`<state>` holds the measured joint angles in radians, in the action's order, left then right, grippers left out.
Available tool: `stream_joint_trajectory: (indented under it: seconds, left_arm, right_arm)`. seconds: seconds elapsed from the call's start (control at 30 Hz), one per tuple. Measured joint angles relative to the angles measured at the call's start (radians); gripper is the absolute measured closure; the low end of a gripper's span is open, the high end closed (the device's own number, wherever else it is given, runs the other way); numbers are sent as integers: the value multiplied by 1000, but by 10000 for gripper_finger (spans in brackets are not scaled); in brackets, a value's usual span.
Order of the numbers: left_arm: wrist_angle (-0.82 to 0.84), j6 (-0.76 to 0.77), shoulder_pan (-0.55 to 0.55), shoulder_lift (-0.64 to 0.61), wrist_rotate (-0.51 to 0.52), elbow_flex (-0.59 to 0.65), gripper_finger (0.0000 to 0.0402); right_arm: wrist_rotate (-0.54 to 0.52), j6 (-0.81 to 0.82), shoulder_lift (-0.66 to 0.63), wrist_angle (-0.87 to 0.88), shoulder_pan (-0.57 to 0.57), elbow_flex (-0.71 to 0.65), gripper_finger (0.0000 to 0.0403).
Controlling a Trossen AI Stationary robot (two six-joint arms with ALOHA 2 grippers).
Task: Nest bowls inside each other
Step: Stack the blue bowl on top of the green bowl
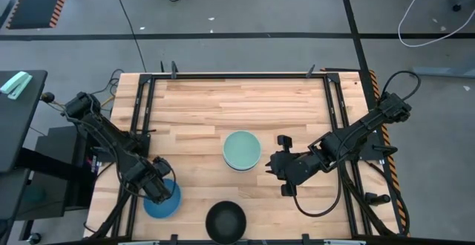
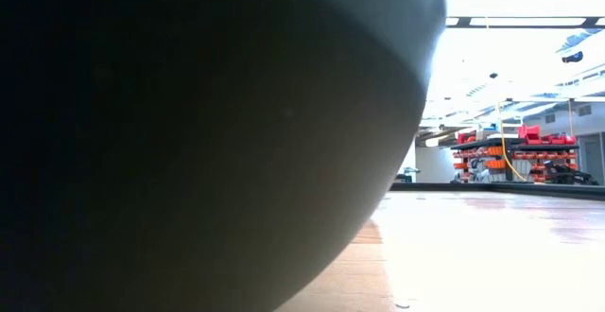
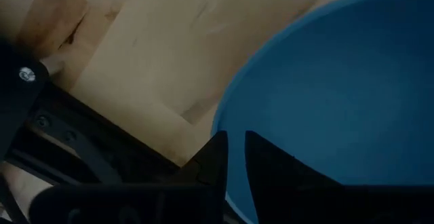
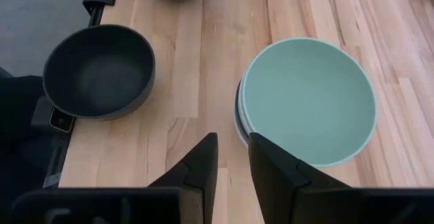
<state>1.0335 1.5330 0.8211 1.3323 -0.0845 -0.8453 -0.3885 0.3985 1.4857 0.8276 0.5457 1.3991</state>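
A blue bowl (image 1: 165,200) stands on the table near its front left corner, with my left gripper (image 1: 154,188) pointing down at its left rim and part open above it. A mint green bowl (image 1: 242,150) sits nested on top of other bowls at mid-table; a white and a dark rim (image 4: 238,115) show under it. A black bowl (image 1: 225,221) stands alone at the front edge and fills most of the low view (image 2: 189,113). My right gripper (image 1: 280,172) hangs open just right of the mint stack, with nothing between its fingers (image 4: 203,163). My left gripper (image 3: 236,159) has its two fingers still above the blue bowl's rim (image 3: 235,132), which is not yet between them. The fingers come from above, pointing down, at the side of the bowl nearest the table's left edge. The bowl rests upright on the table.
A black metal frame (image 1: 141,104) runs along the table's edges; its left rail lies close beside the blue bowl (image 3: 81,136). Bare wood lies across the far half of the table (image 1: 237,104) and between the black bowl and the stack.
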Motion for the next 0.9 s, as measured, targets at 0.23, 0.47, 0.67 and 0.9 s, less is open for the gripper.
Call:
stream_joint_trajectory:
  seconds: [0.23, 0.47, 0.67, 0.9]
  left_arm:
    - [17, 0, 0, -20, 2, 1, 348]
    - [15, -1, 0, -64, 44, 1, 350]
    - [19, 0, 0, -74, 79, 1, 345]
    - [92, 11, 0, -74, 83, 2, 353]
  right_arm:
    - [0, 0, 0, 0, -1, 0, 311]
    - [0, 0, 0, -1, -1, 0, 311]
    - [0, 0, 0, -2, -1, 0, 311]
    - [0, -1, 0, -8, 0, 0, 311]
